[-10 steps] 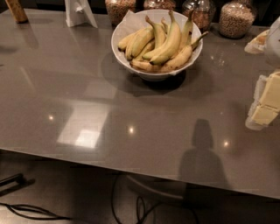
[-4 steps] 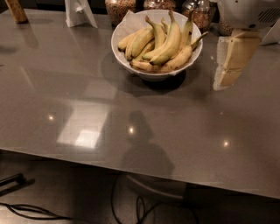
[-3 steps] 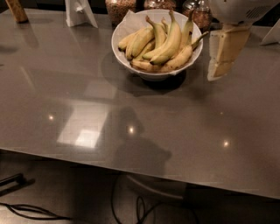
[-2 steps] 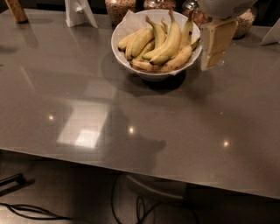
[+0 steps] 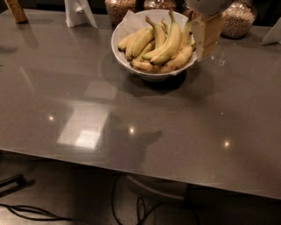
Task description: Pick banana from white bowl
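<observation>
A wide white bowl (image 5: 151,74) with white paper at its rim stands on the grey table toward the back. It holds several yellow bananas (image 5: 164,44), stems pointing up and back. My gripper (image 5: 205,35) comes in from the top right. Its pale fingers hang over the bowl's right rim, just beside the rightmost bananas. I see nothing held in it.
Glass jars of grain (image 5: 239,19) stand in a row behind the bowl. A white folded stand (image 5: 79,12) is at the back left and a brown bottle (image 5: 16,10) at the far left corner. The table's front edge (image 5: 140,169) runs across the bottom, with cables on the floor below.
My gripper has moved left from the table's right side to the bowl's right rim. The bowl and bananas have not moved.
</observation>
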Tool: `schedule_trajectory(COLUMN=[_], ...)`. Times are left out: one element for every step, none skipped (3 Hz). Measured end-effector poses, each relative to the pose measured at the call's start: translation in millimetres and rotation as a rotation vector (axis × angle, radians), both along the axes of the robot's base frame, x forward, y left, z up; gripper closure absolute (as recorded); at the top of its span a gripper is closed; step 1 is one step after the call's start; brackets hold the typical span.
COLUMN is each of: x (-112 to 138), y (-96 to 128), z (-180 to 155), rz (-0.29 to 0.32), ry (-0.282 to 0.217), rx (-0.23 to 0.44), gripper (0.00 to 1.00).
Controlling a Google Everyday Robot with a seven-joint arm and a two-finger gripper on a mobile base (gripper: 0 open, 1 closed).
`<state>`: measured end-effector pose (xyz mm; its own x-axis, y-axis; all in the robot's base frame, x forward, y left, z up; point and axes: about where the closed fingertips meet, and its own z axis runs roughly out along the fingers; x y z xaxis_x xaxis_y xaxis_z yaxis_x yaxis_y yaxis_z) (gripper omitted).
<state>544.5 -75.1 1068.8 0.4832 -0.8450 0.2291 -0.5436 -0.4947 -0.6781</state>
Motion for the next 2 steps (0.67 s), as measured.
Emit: schedule_trajectory(x=[1,29], y=[2,12], z=[2,-9], rz=[0.016,0.091], ry=[-0.029,-0.100], rx=[-0.034,-0.136], gripper=[0.00,0.00])
